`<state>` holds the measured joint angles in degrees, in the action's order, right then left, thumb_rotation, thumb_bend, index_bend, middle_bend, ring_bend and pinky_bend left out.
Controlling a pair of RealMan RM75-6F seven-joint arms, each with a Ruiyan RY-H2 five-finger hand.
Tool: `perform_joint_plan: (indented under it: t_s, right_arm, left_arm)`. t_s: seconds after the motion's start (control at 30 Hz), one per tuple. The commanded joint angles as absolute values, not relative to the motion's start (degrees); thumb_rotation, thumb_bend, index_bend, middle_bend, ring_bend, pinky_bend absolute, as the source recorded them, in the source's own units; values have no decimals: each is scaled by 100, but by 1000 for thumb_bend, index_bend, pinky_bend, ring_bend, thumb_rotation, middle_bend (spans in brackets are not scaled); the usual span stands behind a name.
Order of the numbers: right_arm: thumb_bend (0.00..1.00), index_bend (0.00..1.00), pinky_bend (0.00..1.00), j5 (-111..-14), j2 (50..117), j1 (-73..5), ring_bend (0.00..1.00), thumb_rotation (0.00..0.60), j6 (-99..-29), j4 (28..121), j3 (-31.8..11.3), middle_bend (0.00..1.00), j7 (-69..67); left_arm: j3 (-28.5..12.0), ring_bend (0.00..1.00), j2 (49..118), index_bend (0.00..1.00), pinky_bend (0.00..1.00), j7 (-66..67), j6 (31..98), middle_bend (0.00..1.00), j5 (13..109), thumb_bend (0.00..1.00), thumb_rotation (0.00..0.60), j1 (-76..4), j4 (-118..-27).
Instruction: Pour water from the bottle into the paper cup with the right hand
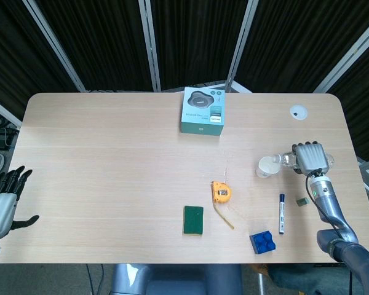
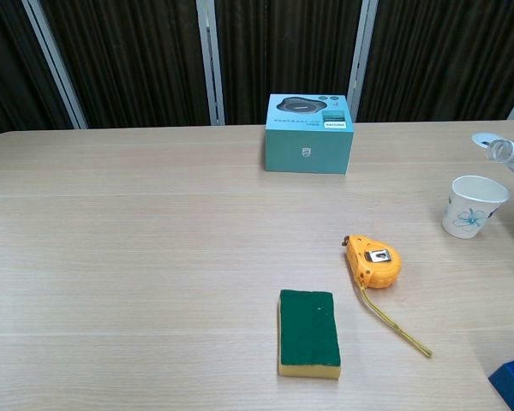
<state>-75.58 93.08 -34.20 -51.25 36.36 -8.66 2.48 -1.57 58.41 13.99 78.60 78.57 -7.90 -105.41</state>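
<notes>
My right hand (image 1: 311, 158) grips a clear plastic bottle (image 1: 285, 160) near the table's right edge. The bottle lies tipped on its side, mouth pointing left over the rim of the white paper cup (image 1: 269, 166). In the chest view only the bottle's neck (image 2: 507, 151) shows at the right border, above and just right of the flower-printed paper cup (image 2: 472, 205); the hand itself is out of that frame. My left hand (image 1: 1, 203) hangs off the table's left front corner, fingers spread, holding nothing.
A teal box (image 1: 203, 110) stands at the back centre. An orange tape measure (image 1: 221, 192), green sponge (image 1: 193, 220), blue brick (image 1: 263, 241) and marker pen (image 1: 281, 213) lie in front of the cup. A white cable-hole cover sits back right.
</notes>
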Motion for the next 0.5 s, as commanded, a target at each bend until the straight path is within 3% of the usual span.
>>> perform_joint_plan:
  t_s: [0.03, 0.5]
  right_arm:
    - [455, 550, 453, -7568, 9359, -3413, 462, 600, -5088, 3502, -841, 602, 230]
    - [454, 553, 454, -7739, 9543, -3404, 464, 600, -5122, 2936, -709, 605, 205]
  left_arm:
    - [-157, 0, 5838, 0, 0, 1395, 7848, 0, 7848, 0, 600, -795, -10541]
    - [-149, 0, 5830, 0, 0, 1403, 7833, 0, 7833, 0, 600, -802, -10551]
